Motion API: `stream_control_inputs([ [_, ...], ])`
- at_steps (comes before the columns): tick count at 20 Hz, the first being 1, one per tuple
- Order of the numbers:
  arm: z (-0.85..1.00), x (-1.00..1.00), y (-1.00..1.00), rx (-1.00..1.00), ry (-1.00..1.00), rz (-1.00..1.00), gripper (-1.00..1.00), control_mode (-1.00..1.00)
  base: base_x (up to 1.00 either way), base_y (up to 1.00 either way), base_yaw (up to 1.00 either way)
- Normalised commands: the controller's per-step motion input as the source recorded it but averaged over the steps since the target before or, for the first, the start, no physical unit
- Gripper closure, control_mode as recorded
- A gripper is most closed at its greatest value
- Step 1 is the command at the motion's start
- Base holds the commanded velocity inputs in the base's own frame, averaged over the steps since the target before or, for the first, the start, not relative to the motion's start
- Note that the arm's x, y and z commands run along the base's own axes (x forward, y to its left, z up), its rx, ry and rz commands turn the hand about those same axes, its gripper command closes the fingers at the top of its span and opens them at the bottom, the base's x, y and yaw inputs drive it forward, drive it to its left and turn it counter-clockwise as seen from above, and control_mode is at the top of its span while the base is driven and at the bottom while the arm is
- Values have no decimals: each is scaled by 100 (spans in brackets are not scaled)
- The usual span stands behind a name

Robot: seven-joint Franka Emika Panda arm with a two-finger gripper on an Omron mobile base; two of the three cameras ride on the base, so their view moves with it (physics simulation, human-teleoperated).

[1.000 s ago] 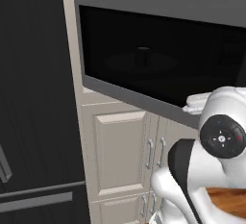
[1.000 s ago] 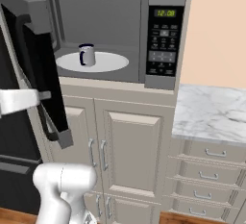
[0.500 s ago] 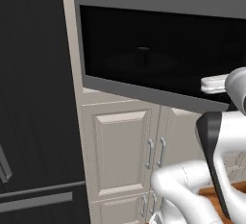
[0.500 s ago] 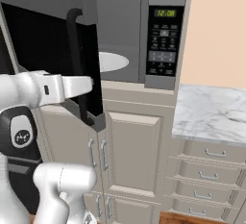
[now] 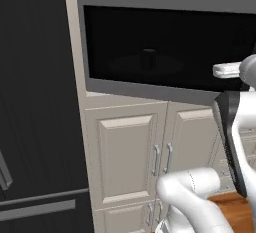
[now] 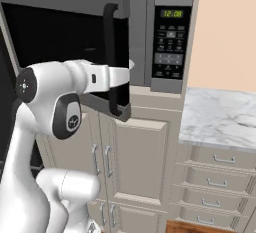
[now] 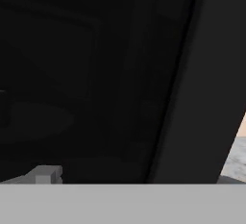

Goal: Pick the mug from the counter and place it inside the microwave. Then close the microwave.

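Observation:
The microwave [image 6: 170, 42] is built in above beige cabinets, and its black glass door [image 6: 60, 42] stands almost shut, with a narrow gap left at the handle side. The mug [image 5: 148, 58] shows as a dim dark shape through the glass, standing on the turntable inside. A sliver of the pale turntable [image 6: 131, 64] peeks past the curved black handle [image 6: 111, 62]. My gripper [image 6: 121, 75] is pressed against the outside of the door by the handle, open and holding nothing. In the hand view one grey fingertip [image 7: 45, 174] rises against the dark door glass [image 7: 96, 74].
The white marble counter [image 6: 220, 117] lies to the right over beige drawers [image 6: 215, 159]. A tall black fridge [image 5: 35, 102] stands left of the microwave. Beige cabinet doors [image 5: 127, 152] with metal handles are below it. My white arm [image 6: 50, 102] reaches across in front of the door.
The microwave door has swung from wide open to almost shut, with my arm following it across. The mug, plainly seen inside before, now shows dimly through the glass.

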Motion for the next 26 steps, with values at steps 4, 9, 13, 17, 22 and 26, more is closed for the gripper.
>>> stream_control_inputs([
  [4,0,68,-33,15,0,6,-100,-100,0,0,0],
  [9,1,57,-25,12,0,7,-100,-100,0,0,0],
  [13,5,53,-25,8,0,7,-100,-100,0,0,0],
  [17,7,59,-16,4,0,5,-100,-100,0,0,0],
  [22,0,71,-9,0,0,1,-100,-100,0,0,0],
  [26,0,67,-5,0,0,0,-100,-100,0,0,0],
])
